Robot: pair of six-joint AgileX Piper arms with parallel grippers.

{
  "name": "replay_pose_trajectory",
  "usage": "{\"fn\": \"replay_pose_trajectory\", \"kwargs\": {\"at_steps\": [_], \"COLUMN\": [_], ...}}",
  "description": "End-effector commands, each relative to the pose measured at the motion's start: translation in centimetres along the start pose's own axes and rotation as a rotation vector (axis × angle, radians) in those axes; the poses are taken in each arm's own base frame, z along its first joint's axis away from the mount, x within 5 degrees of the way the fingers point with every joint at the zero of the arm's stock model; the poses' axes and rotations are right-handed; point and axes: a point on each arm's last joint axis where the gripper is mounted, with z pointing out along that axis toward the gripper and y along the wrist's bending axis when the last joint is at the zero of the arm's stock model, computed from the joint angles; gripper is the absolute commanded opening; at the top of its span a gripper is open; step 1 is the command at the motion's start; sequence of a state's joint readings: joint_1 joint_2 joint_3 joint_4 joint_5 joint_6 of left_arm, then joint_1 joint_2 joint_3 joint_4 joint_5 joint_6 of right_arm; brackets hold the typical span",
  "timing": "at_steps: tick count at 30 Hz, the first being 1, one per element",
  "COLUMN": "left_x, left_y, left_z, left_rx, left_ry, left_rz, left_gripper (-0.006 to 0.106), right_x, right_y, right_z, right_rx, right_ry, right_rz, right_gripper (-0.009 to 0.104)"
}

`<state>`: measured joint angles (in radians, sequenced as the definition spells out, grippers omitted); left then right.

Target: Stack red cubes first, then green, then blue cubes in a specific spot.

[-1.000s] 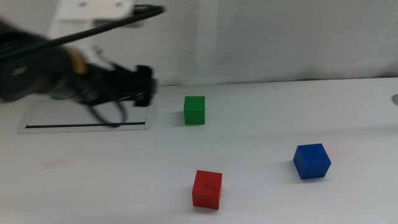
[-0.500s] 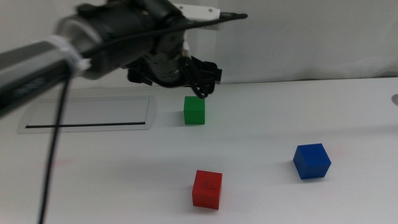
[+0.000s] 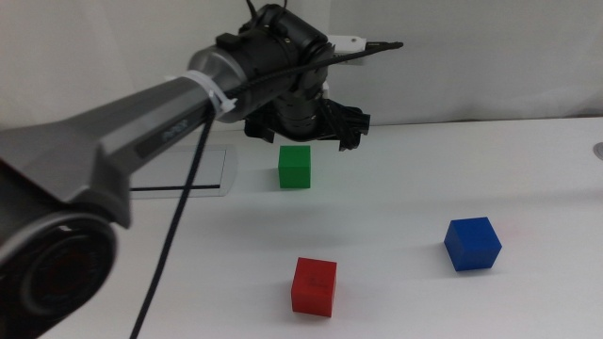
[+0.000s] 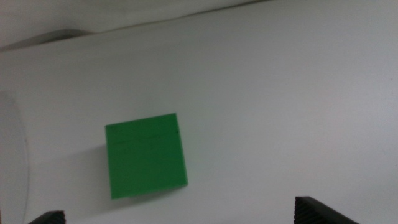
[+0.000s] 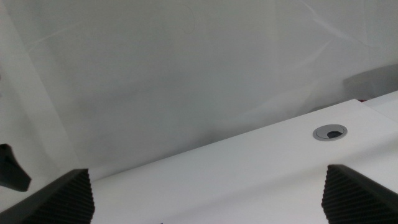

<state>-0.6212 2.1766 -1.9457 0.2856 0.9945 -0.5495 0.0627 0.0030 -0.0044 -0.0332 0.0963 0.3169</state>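
Observation:
The green cube [image 3: 295,167] sits mid-table. My left gripper [image 3: 307,132] hovers above it, jaws open wide and empty. In the left wrist view the green cube [image 4: 146,155] lies on the white table between the gripper's [image 4: 180,216] two spread jaw tips. The red cube [image 3: 314,285] sits near the front edge, and the blue cube [image 3: 472,243] to its right. All three cubes stand apart. My right gripper [image 5: 211,199] is open and empty, out of the middle view, facing the back wall.
The grey-rimmed rectangular panel [image 3: 222,176] lies left of the green cube, partly hidden by the left arm. A round grommet hole [image 5: 329,131] is at the table's far right edge. Bare white tabletop lies between the cubes.
The left arm has swung from over the panel rightward to above the green cube. The cubes have not moved.

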Motion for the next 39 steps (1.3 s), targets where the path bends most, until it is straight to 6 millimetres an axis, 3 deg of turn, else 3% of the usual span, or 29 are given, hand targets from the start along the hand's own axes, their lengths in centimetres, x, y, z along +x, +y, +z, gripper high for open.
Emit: {"fn": "replay_pose_trajectory", "kwargs": {"at_steps": [1,7,12,27,36,39], "left_x": [-0.2,-0.8,-1.1,-0.3,0.1,0.3], "left_y": [-0.6,1.1,2.0,1.5,1.3,1.3], "left_z": [0.4,3.6,4.8,8.5,9.6,10.1], "left_rx": [0.003,-0.009,-0.011,-0.007,-0.006,-0.011], "left_ry": [0.014,0.094,0.094,0.098,0.105,0.112], "left_rz": [0.003,-0.066,-0.061,-0.082,-0.083,-0.091], "left_gripper": [0.090,0.090,0.090,0.082,0.082,0.070], "right_x": [-0.1,-0.1,-0.1,-0.1,-0.1,-0.1], "right_y": [0.0,0.0,0.0,0.0,0.0,0.0], "right_z": [-0.3,-0.3,-0.3,-0.3,-0.3,-0.3], "right_rx": [-0.006,-0.006,-0.006,-0.006,-0.006,-0.006], "right_ry": [-0.031,-0.030,-0.030,-0.030,-0.030,-0.030], "right_rz": [-0.003,0.002,0.002,0.002,0.002,0.002], "right_gripper": [0.103,0.103,0.103,0.103,0.103,0.103]}}
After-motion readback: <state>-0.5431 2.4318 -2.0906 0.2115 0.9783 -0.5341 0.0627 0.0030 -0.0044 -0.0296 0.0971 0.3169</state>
